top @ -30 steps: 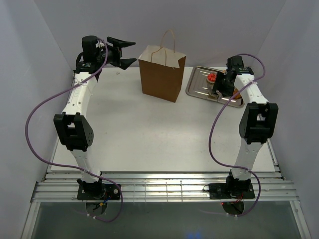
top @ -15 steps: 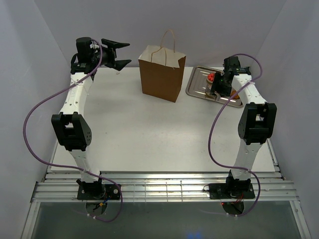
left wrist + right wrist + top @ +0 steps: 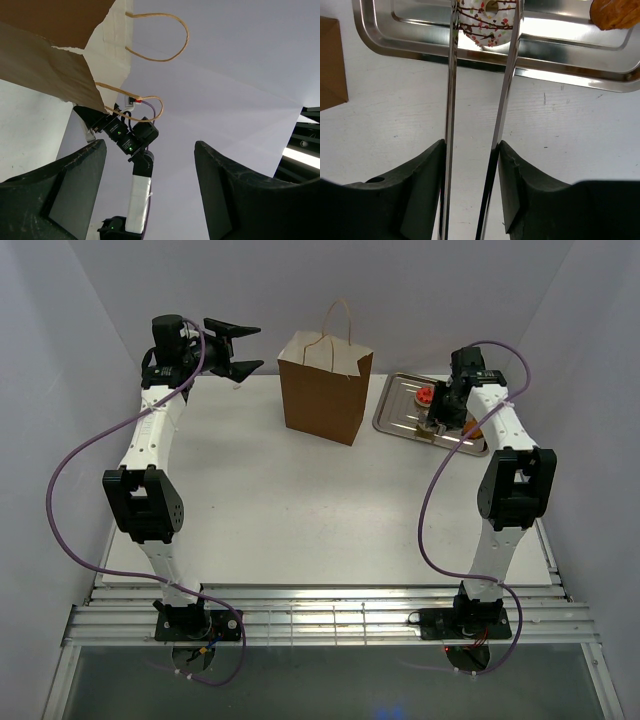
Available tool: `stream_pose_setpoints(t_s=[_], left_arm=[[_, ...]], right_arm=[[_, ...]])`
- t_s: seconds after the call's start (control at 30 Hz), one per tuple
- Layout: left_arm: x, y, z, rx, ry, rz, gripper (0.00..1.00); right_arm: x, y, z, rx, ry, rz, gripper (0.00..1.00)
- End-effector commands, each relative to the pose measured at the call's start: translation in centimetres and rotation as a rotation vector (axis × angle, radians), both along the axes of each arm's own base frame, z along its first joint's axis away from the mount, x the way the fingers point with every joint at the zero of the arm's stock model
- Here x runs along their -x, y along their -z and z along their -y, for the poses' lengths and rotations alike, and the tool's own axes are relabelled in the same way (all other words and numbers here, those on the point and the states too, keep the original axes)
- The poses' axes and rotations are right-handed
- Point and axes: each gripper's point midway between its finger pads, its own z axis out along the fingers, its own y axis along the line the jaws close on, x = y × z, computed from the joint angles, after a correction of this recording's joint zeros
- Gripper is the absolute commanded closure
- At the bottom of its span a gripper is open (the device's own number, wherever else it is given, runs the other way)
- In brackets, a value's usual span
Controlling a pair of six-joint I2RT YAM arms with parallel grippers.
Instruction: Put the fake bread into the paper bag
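Note:
The brown paper bag (image 3: 325,395) stands upright at the back middle, its open top and loop handles (image 3: 165,37) showing in the left wrist view. My left gripper (image 3: 252,346) hangs open in the air to the left of the bag (image 3: 45,65), nothing between its fingers (image 3: 150,150). My right gripper (image 3: 471,150) is shut on thin metal tongs (image 3: 451,100). The tong tips flank a pale speckled round (image 3: 487,22) on the silver tray (image 3: 560,75). A golden-brown bun (image 3: 615,14) lies at the tray's right. A red-topped tart (image 3: 426,395) sits on the tray (image 3: 398,422).
White walls close in on the left, back and right. The bag's corner (image 3: 332,65) shows left of the tray in the right wrist view. The right arm (image 3: 135,145) is visible past the bag from the left wrist camera.
My right gripper's fingers have squeezed the tongs narrower around the speckled round. The left arm drew back slightly to the left, then held still.

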Motion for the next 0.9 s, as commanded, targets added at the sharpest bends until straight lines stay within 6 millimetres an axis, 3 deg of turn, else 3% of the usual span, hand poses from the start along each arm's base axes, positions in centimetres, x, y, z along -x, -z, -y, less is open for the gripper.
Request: stream_pose_setpoints(t_s=[0.0,0.23,0.37,0.63,0.87], left_arm=[[1.6,-2.8,-0.2,0.009,0.01,0.052,0.18],[1.6,-2.6,-0.2,0.008,0.008,0.043,0.18],[1.7,-2.3,-0.2,0.006,0.009,0.033,0.18],[2.8,-0.4,0.0,0.023,0.024,-0.042,0.19],[3.3,-0.5,0.0,0.023,0.022,-0.038,0.19]], right_arm=[[-1.3,-5.2,-0.1,-0.003,-0.001,0.122,0.57],[-1.7,-8.9,-0.8,-0.033,-0.004,0.192,0.58],[-1.5,-12.3,-2.0,-0.088,-0.04,0.272,0.58],[-0.8,-19.4,-6.5,-0.203,-0.191,0.48,0.6],[0.9,-26.0,-10.4,-0.223,-0.333,0.698,0.6]])
